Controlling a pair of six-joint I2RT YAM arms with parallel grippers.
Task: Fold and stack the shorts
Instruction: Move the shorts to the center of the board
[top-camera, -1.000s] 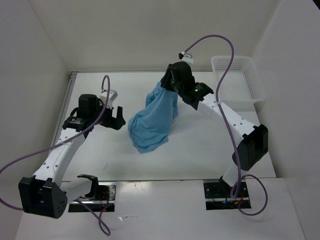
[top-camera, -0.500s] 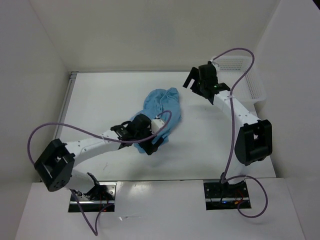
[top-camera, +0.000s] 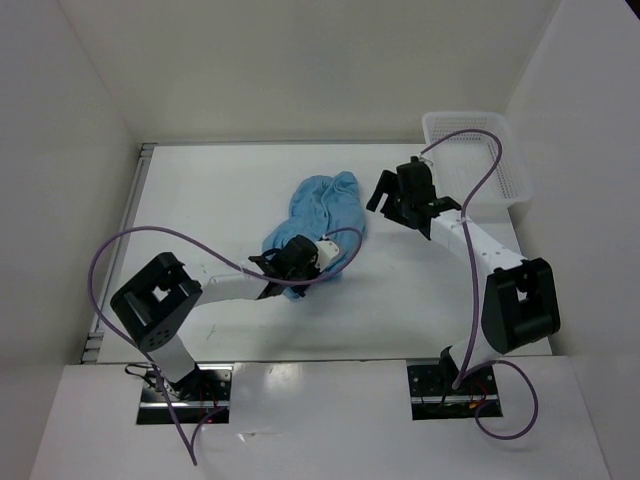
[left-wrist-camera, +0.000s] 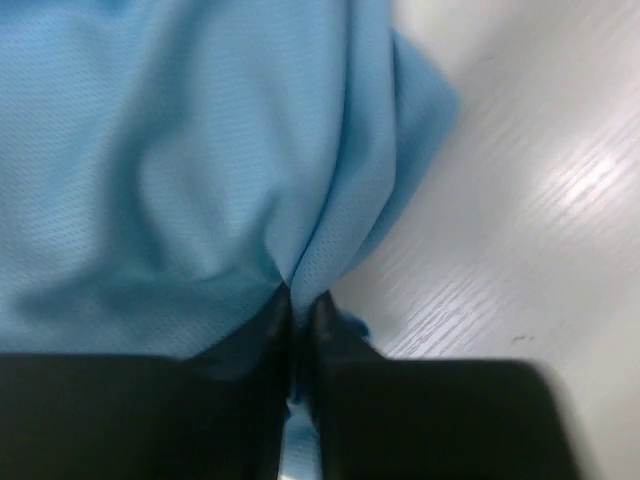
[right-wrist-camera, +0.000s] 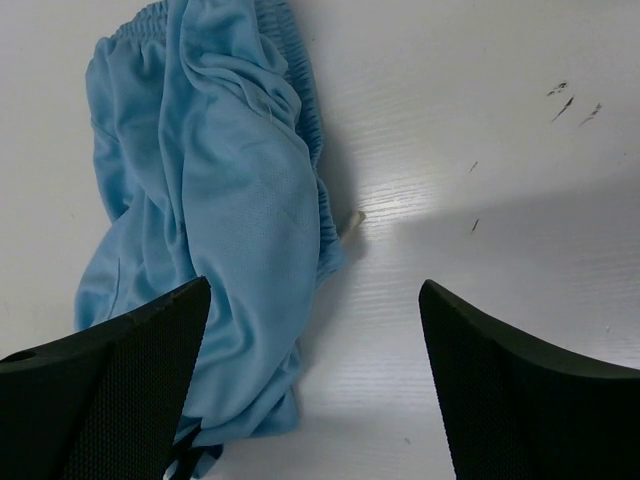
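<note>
At the near edge of the table the left arm lies low and reaches in toward the middle. Its purple cable loops up over it. The left claw sits at the near end of the shorts. In the left wrist view the left claw is drawn narrow, with a fold of the sky-blue fabric pinched between the two dark fingers. Bare white table shows just to the right of that fold.

The shorts lie in a rumpled heap near the middle of the table, stretching from the left claw toward the far side. In the right wrist view the shorts are bunched in long folds, and the gathered elastic waistband runs along the edge next to the bare table.

Further back and to the right, the right claw is just beside the far right side of the heap. The right claw stands wide and holds nothing, its two textured fingers far apart.

A white mesh basket sits in the far right corner, well apart from the shorts, with the right arm's purple cable arching across it
</note>
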